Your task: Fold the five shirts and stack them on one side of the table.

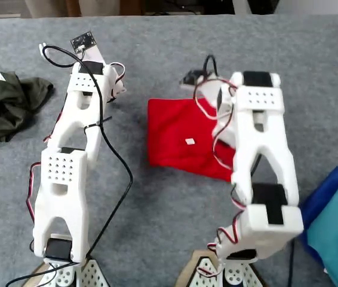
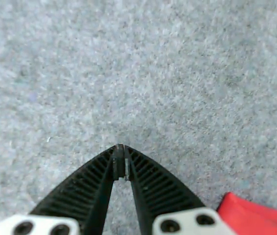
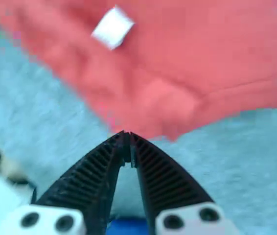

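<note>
Just beyond your closed, empty right gripper (image 3: 126, 139) lies the red fabric shirt (image 3: 177, 58); your closed left gripper (image 2: 120, 154) sits farther off.

free: bare table (image 1: 157, 48) along far edge and at near-edge middle | blocked: red shirt (image 1: 178, 137) mid-table; dark shirt heap (image 1: 8, 104) left edge; blue and teal shirts (image 1: 336, 230) near right corner

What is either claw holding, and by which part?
Nothing: left claw is shut over bare table; right claw is shut at the edge of the red shirt, no cloth between its jaws.
</note>
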Controlling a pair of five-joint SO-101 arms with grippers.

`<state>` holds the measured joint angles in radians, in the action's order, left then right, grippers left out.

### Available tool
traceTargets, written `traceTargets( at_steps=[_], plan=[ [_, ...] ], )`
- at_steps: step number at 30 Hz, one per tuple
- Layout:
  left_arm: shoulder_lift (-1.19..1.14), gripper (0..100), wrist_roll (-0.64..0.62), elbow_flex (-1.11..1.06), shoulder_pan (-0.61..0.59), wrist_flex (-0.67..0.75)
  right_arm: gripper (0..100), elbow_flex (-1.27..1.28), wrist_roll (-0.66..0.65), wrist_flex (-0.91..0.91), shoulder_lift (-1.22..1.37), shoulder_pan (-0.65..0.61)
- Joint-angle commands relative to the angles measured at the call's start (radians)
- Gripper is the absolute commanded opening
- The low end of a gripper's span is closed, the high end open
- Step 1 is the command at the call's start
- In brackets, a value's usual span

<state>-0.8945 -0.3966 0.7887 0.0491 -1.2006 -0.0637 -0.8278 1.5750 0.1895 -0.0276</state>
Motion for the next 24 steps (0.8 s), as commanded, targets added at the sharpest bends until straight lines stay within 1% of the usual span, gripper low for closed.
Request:
traceTargets(
  at_steps=[1,6,11,15,19,22,24],
  plan=[
    [0.019,2,0.000,0.023,-0.006,0.018,0.5,-0.194,0.071,-0.032,0.125,0.007],
    [0.019,2,0.000,0.025,-0.006,0.018,0.5,-0.334,0.101,-0.012,0.348,-0.001],
    [0.019,2,0.000,0.026,-0.006,0.018,0.5,-0.338,0.100,0.034,0.475,0.019],
    [0.019,2,0.000,0.026,-0.006,0.018,0.5,-0.338,0.092,0.103,0.483,0.061],
    [0.019,2,0.000,0.028,-0.008,0.018,0.4,-0.337,0.044,0.201,0.483,0.119],
    [0.019,2,0.000,0.029,-0.008,0.018,0.4,-0.309,0.031,0.210,0.463,0.177],
    [0.019,2,0.000,0.029,-0.008,0.020,0.4,-0.240,0.000,0.209,0.415,0.186]
  ],
)
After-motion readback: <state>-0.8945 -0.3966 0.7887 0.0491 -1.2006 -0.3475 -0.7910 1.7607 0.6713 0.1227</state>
